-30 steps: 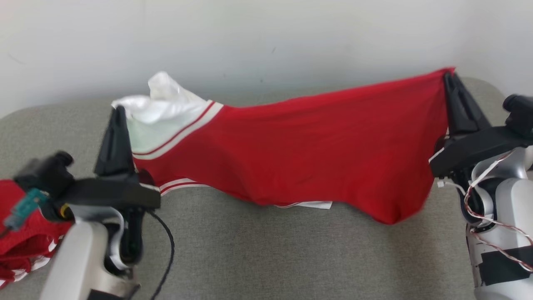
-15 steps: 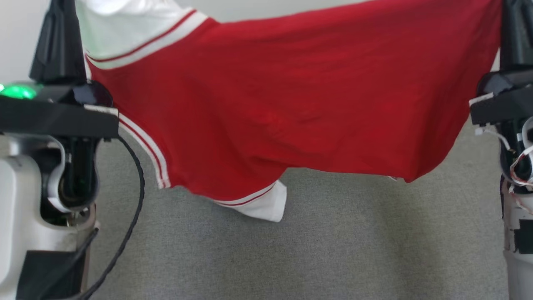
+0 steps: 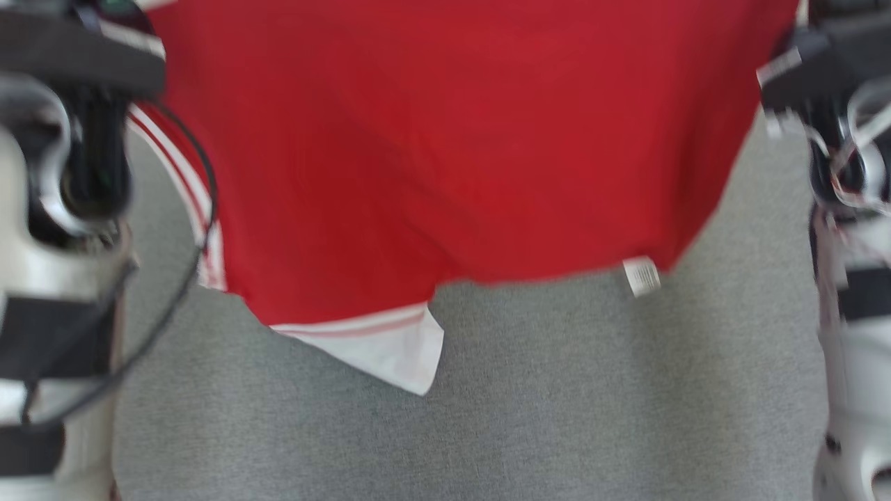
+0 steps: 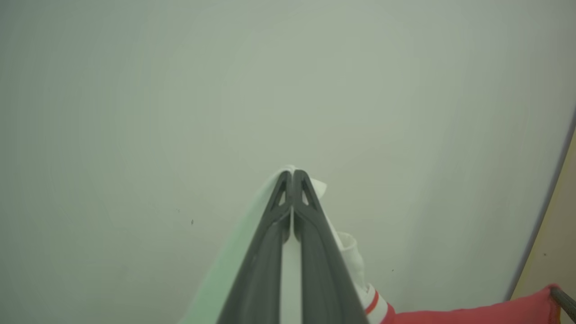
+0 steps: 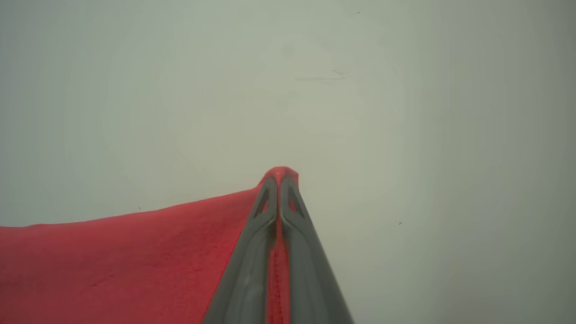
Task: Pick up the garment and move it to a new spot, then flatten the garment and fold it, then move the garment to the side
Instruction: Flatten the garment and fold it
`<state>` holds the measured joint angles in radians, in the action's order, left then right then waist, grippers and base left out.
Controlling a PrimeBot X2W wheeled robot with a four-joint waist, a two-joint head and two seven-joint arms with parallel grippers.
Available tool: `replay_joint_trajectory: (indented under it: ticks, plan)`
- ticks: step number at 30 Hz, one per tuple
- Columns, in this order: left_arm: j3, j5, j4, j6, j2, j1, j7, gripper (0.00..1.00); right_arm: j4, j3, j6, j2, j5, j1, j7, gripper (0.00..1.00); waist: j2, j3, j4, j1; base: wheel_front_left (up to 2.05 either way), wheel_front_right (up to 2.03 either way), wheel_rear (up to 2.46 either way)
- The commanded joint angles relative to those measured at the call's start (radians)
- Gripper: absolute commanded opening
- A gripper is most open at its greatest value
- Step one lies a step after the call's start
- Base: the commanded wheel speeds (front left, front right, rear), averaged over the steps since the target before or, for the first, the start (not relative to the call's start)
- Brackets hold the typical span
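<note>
In the left wrist view, the left gripper [image 4: 293, 173] had its two dark fingers [image 4: 315, 252] pressed together at the tips, clamped on a white fold of the garment [image 3: 445, 153]. The pale cloth showed on both sides of them and in the thin slit between them. In the right wrist view, the right gripper [image 5: 280, 173] was likewise closed. Its fingers [image 5: 247, 274] pinched a red edge of the same garment, with a red strip running up between them to a small peak past the tips. Both sets of fingers pointed at a plain pale wall [image 4: 135, 90].

In the head view, the garment hung spread between the two arms at the left and right edges of the frame. Its long axis ran left to right and its top was cut off by the upper edge. Its lower border sagged to mid-frame above a grey fabric surface [image 3: 557, 417]. A white striped sleeve [image 3: 383, 351] drooped at lower centre-left, and a small white label [image 3: 641, 275] dangled at the lower right. The head view was blurred.
</note>
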<state>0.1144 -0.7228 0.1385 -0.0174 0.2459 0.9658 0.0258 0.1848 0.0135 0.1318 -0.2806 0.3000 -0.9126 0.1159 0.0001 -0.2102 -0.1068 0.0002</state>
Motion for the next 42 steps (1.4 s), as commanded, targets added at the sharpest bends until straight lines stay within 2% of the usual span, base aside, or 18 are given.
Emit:
replay_joint_trajectory:
  ticks: [1,4,9,12,16,21,28,32,36,42]
  plan:
    - [-0.002,0.017,0.038,0.002,0.004,0.054,-0.019,0.0,0.047,0.016,-0.002,0.017,-0.014,-0.063,-0.024,0.0,-0.0001,-0.104,-0.021,-0.0002,0.0,0.0,0.0]
    - [0.009,0.067,0.121,0.016,0.022,0.157,-0.077,0.0,0.17,0.023,-0.002,0.044,-0.04,-0.187,-0.088,0.0,-0.0001,-0.151,-0.033,-0.0002,0.0,0.0,0.0]
    - [0.014,0.163,0.208,0.047,0.042,0.317,-0.247,0.0,0.334,-0.007,-0.002,0.078,-0.125,-0.366,-0.28,0.0,-0.0001,-0.184,-0.045,-0.0002,0.0,0.0,0.0]
    - [0.015,0.209,0.194,0.081,0.034,0.406,-0.285,0.0,0.373,-0.056,-0.002,0.075,-0.198,-0.444,-0.357,0.0,-0.0001,-0.209,-0.042,-0.0002,0.0,0.0,0.0]
    - [-0.014,0.252,0.114,0.12,0.005,0.449,-0.29,0.0,0.37,-0.09,-0.002,0.079,-0.272,-0.472,-0.38,0.0,-0.0001,-0.249,-0.033,-0.0002,0.0,0.0,0.0]
    - [-0.016,0.281,0.085,0.141,-0.024,0.351,-0.291,0.0,0.32,-0.055,-0.002,0.062,-0.298,-0.398,-0.379,0.0,-0.0001,-0.296,-0.02,-0.0002,0.0,0.0,0.0]
    - [0.032,0.258,0.054,0.147,-0.029,0.123,-0.291,0.0,0.332,0.111,-0.002,0.002,-0.242,-0.254,-0.38,0.0,-0.0001,-0.302,0.002,-0.0002,0.0,0.0,0.0]
    - [0.04,0.219,0.001,0.147,-0.028,-0.048,-0.291,0.0,0.329,0.201,-0.002,-0.037,-0.163,-0.163,-0.38,0.0,-0.0001,-0.253,0.024,-0.0002,0.0,0.0,0.0]
    - [0.021,0.13,-0.062,0.147,-0.048,-0.248,-0.291,0.0,0.339,0.258,-0.002,-0.095,-0.046,-0.051,-0.358,0.0,-0.0001,-0.184,0.052,-0.0002,0.0,0.0,0.0]
    - [-0.006,0.039,-0.133,0.147,-0.061,-0.549,-0.291,0.0,0.241,0.245,-0.002,-0.167,0.1,0.158,-0.244,0.0,-0.0001,-0.092,0.084,-0.0002,0.0,0.0,0.0]
